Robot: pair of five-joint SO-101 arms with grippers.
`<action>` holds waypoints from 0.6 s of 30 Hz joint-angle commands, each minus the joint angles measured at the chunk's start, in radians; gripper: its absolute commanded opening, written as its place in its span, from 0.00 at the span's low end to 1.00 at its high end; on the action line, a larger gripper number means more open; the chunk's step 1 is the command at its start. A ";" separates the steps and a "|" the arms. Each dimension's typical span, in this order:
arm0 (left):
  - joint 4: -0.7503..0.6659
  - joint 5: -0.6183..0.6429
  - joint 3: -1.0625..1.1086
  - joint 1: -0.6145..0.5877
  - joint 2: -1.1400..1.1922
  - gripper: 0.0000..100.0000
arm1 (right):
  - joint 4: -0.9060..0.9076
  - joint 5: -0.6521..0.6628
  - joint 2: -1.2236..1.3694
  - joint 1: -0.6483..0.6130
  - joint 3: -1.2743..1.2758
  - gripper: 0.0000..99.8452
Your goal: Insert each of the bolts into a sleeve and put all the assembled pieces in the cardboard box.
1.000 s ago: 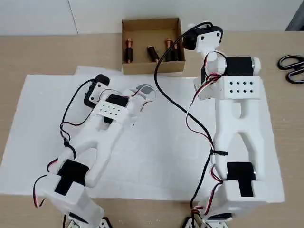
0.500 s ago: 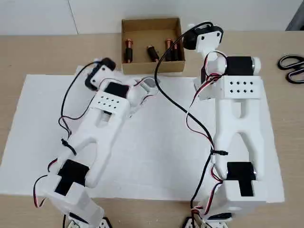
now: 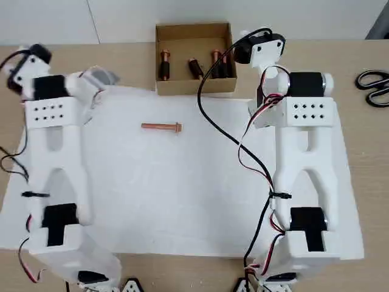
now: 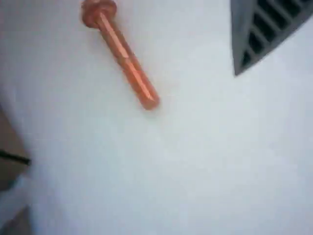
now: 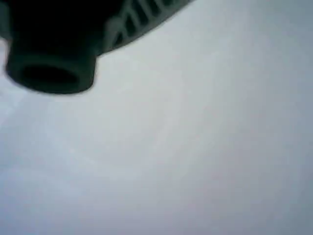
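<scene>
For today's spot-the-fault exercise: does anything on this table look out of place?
Yes: one copper bolt lies alone on the white sheet, bare, while the assembled pieces lie in the cardboard box. A black sleeve is held in the right gripper.

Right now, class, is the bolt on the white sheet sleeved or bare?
Bare: the bolt lies flat on the white sheet, whole shank showing.

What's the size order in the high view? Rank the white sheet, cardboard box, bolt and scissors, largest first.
1. white sheet
2. cardboard box
3. bolt and scissors: not ranked. Their visible lengths look alike, and the scissors run off the picture's edge.
</scene>
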 commanded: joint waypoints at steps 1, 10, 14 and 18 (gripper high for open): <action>0.031 -0.393 -0.047 -0.035 -0.017 0.39 | -0.019 -0.014 -0.007 -0.001 -0.054 0.00; 0.127 -1.659 -0.101 0.087 -0.008 0.39 | -0.013 -0.014 -0.013 0.002 -0.054 0.00; -0.017 -1.659 -0.097 0.092 -0.008 0.39 | -0.012 -0.014 -0.013 0.004 -0.054 0.00; -0.054 -1.694 -0.021 0.112 -0.006 0.39 | -0.018 -0.014 -0.013 0.004 -0.054 0.00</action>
